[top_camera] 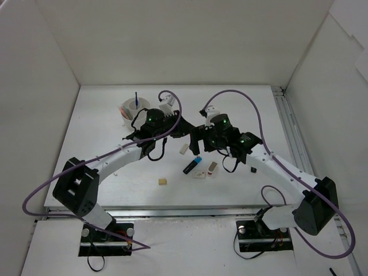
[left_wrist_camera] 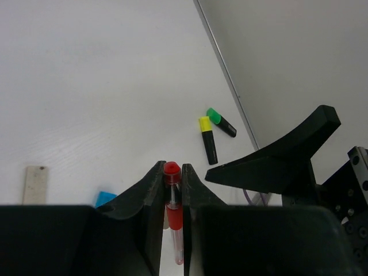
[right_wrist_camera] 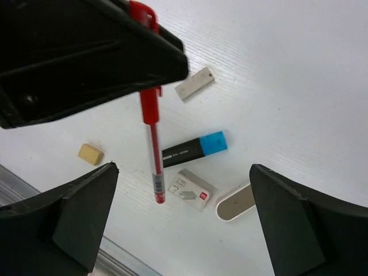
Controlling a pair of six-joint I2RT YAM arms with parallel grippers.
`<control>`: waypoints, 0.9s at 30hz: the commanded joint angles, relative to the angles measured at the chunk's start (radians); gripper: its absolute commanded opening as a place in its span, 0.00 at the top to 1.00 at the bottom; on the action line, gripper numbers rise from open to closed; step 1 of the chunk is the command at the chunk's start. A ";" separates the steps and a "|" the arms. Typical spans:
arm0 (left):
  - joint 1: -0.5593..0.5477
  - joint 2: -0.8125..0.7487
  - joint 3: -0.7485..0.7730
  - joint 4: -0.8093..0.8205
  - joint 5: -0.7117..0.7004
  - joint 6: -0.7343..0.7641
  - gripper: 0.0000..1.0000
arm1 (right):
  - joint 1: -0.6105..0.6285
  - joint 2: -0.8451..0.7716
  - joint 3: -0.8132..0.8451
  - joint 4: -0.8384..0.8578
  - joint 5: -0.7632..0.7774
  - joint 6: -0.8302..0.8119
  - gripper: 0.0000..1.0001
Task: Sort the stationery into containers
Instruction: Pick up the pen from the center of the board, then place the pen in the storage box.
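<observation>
At the left of the table [top_camera: 98,129] stands the white pot [top_camera: 130,110], with a blue pen [top_camera: 136,99] upright in it. Just right of the pot, the left gripper [left_wrist_camera: 172,172] is pressed closed on the clip end of a red pen [right_wrist_camera: 151,144], which hangs in the air with its other end down. Under it lie a beige eraser [right_wrist_camera: 91,153], a blue-capped marker [right_wrist_camera: 192,149] and a white eraser [right_wrist_camera: 192,190]. The right gripper [right_wrist_camera: 183,169] is near, spread wide and holding nothing. A yellow-capped marker [left_wrist_camera: 207,140] and a green-capped marker [left_wrist_camera: 221,122] lie by the table edge; their caps seem to touch.
</observation>
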 commanded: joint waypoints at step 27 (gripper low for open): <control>0.506 0.168 0.380 0.168 -0.390 0.712 1.00 | -0.154 -0.156 -0.034 -0.056 0.398 -0.011 0.02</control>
